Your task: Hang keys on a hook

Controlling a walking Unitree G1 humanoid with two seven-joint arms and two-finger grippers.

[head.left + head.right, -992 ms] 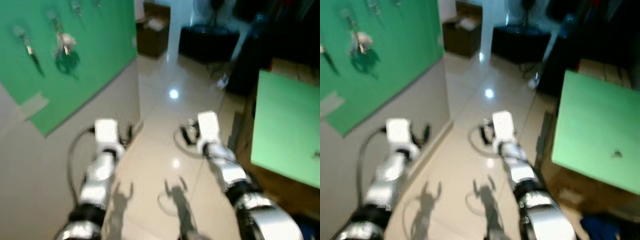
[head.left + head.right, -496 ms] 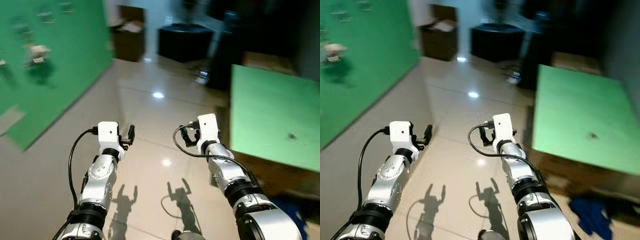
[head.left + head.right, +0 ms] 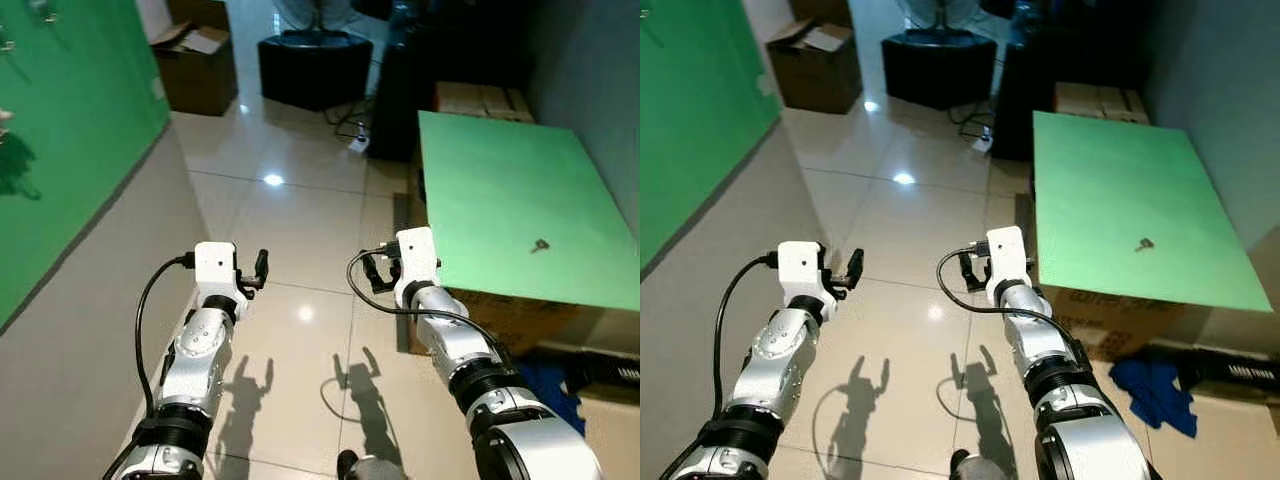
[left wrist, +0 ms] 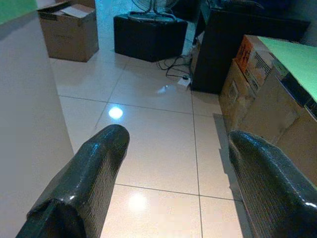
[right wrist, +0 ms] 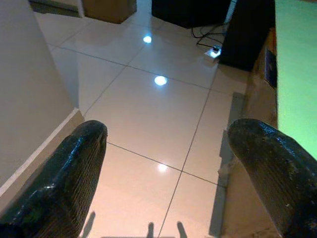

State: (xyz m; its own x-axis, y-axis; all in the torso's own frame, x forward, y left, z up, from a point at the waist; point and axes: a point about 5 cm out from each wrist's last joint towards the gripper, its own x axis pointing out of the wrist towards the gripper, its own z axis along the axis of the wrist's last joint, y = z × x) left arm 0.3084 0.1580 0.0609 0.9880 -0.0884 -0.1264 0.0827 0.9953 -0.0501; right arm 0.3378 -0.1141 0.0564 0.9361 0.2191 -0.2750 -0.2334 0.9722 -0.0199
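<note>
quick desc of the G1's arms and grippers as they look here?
Both arms are jointed silver metal with black bands. A white boxy wrist block tops each, with a looping black cable. The left gripper and right gripper each have two thick, textured black fingers.

The keys (image 3: 539, 244) are a small dark bunch lying flat on the green counter (image 3: 480, 190), toward its right side, well apart from the near edge, untouched.

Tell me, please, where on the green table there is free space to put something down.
Nearly the whole green table is bare. The only item is the small keys, slightly right of its centre. Both grippers, left and right, hang open over the floor tiles.
</note>
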